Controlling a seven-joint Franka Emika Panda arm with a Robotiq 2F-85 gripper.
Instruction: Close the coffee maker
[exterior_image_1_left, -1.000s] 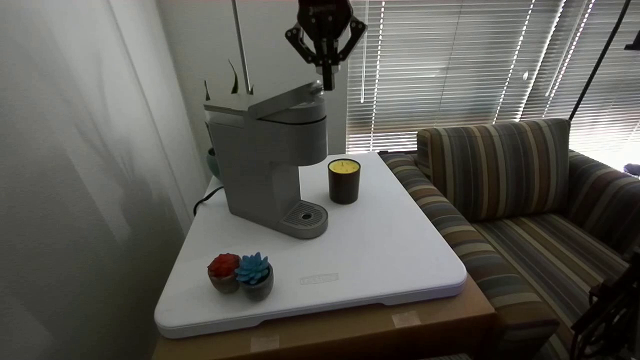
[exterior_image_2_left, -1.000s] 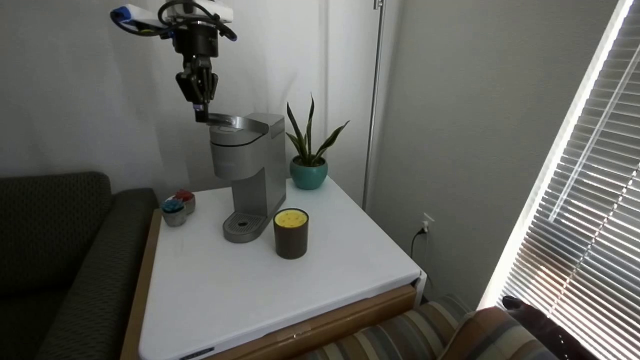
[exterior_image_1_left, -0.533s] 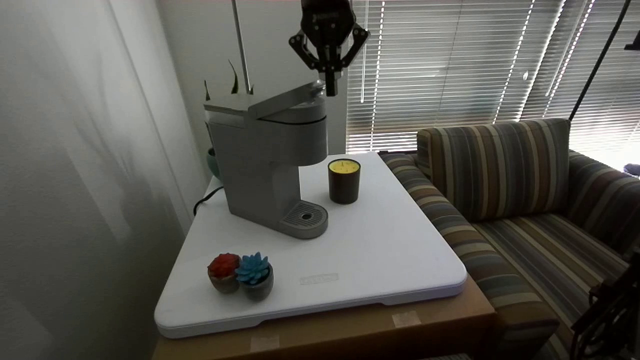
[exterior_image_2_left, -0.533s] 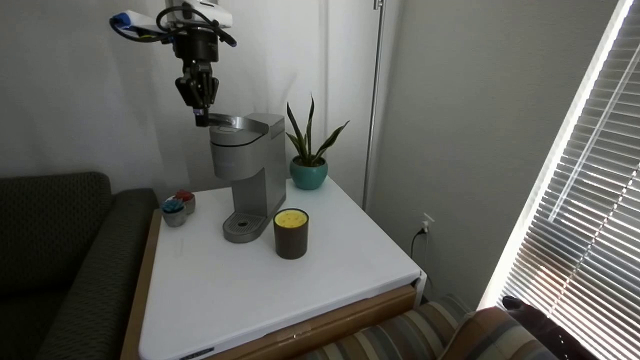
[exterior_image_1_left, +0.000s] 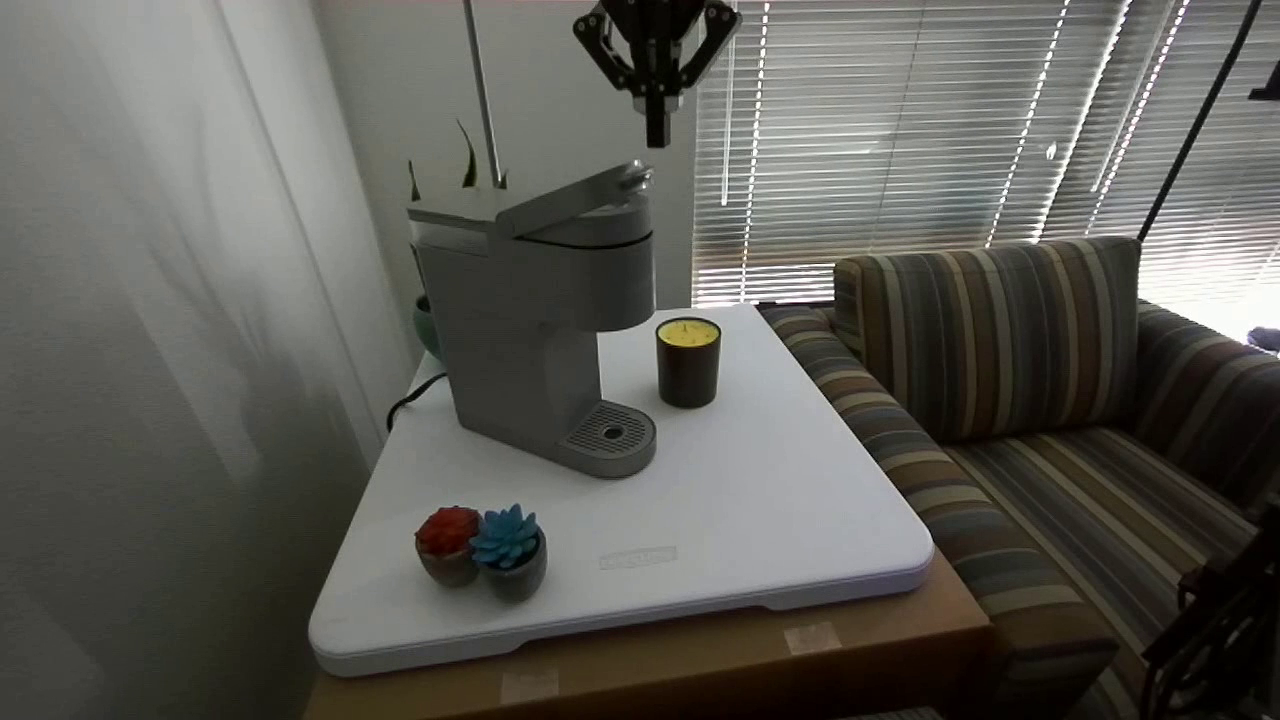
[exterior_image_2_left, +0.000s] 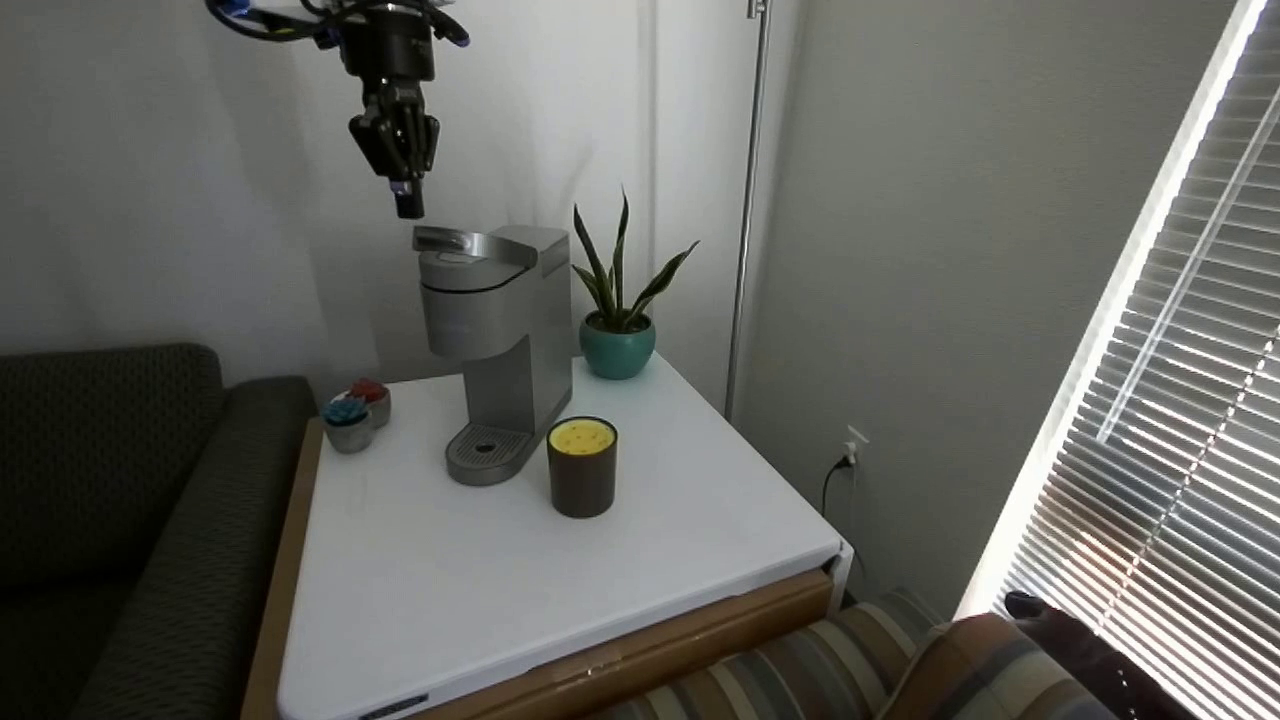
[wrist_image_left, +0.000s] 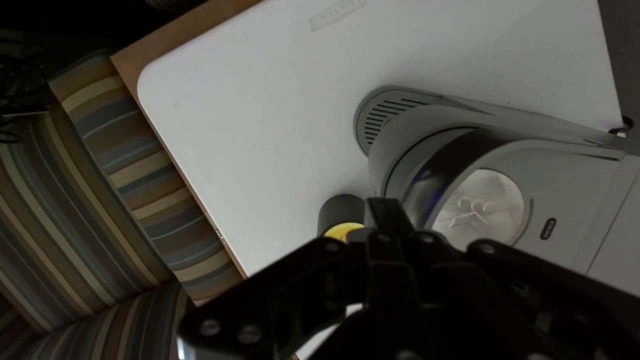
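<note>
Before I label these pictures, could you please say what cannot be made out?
Top of the gripper: cut off by the upper edge, in an exterior view.
Teal pot: mostly behind the coffee maker, in an exterior view.
Tabletop lettering: too faint to read, in an exterior view.
Dark jar: partly behind the gripper, wrist view.
Inside of the coffee maker: hidden by its lid, wrist view.

You had a bench (exterior_image_1_left: 760, 520) with a white, round-cornered top. On its surface you had the grey coffee maker (exterior_image_1_left: 520, 330), standing upright, a dark jar (exterior_image_2_left: 582, 485) near its front, and a teal plant pot (exterior_image_2_left: 617, 350) near a corner. You also had a red succulent (exterior_image_1_left: 447, 534) and a blue succulent (exterior_image_1_left: 506, 542), individually potted, side by side.
</note>
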